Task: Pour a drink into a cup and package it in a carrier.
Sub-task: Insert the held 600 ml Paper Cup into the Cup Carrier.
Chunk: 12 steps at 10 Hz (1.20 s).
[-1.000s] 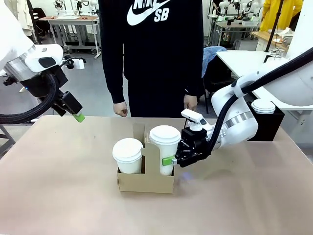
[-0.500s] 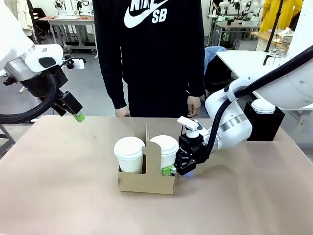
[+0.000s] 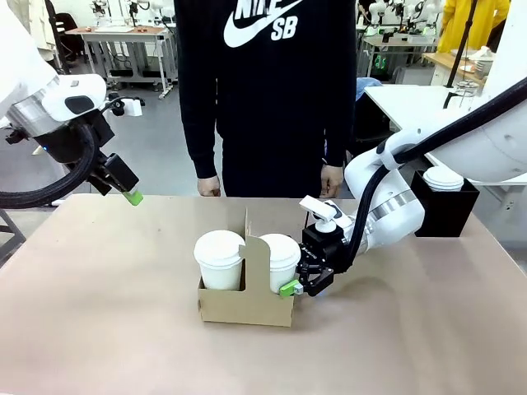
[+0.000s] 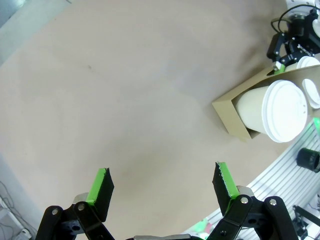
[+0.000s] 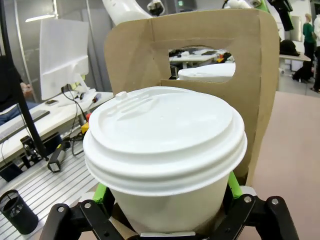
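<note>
The right gripper (image 3: 294, 285) stands clamped on the white lidded cup (image 3: 280, 259), now seated low in the right pocket of the cardboard carrier (image 3: 245, 303), having dropped from above it. The left gripper (image 4: 162, 183) hovers spread apart, well apart from both.

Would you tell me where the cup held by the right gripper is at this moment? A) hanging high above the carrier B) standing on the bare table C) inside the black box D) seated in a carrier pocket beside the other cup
D: the cup sits low in the carrier, with the right gripper at its side.
</note>
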Available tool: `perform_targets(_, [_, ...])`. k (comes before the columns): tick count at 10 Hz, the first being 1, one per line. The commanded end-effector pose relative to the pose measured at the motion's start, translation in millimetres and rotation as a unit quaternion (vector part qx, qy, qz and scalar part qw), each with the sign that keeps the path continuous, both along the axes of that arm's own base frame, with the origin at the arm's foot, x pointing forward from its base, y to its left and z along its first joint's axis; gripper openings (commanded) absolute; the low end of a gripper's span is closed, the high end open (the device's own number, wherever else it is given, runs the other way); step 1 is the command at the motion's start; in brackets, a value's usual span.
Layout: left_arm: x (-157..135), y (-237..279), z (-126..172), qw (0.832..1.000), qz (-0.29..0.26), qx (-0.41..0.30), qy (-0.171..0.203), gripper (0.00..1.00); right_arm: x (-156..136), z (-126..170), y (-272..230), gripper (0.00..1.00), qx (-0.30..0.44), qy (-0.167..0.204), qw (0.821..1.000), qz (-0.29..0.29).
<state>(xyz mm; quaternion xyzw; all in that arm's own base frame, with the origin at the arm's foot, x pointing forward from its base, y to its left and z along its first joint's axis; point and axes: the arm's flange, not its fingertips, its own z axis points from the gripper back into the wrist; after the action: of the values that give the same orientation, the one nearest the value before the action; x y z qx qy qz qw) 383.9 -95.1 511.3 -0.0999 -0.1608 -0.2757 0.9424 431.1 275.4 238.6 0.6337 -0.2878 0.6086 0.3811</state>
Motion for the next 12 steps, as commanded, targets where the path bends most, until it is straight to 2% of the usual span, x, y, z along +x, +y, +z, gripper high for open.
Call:
perform_targets(1, [1, 0, 1, 1.0, 0.006, 0.008, -0.006, 1.0, 1, 7, -20, 1.0, -0.005, -0.02, 1.0, -0.006])
perform_targets(5, [1, 0, 1, 1.0, 0.006, 0.008, -0.006, 1.0, 17, 24, -53, 1.0, 0.0, -0.022, 0.999, -0.043])
perform_targets(8, [1, 0, 1, 1.0, 0.006, 0.008, -0.006, 1.0, 28, 62, -102, 1.0, -0.064, -0.048, 0.989, -0.127])
perform_targets(10, [1, 0, 1, 1.0, 0.006, 0.008, -0.006, 1.0, 19, 100, -143, 1.0, -0.102, -0.05, 0.974, -0.195])
perform_targets(11, [1, 0, 1, 1.0, 0.006, 0.008, -0.006, 1.0, 10, 119, -165, 1.0, -0.144, -0.046, 0.956, -0.25])
perform_targets(12, [1, 0, 1, 1.0, 0.006, 0.008, -0.006, 1.0, 2, 136, -191, 1.0, -0.213, -0.021, 0.927, -0.307])
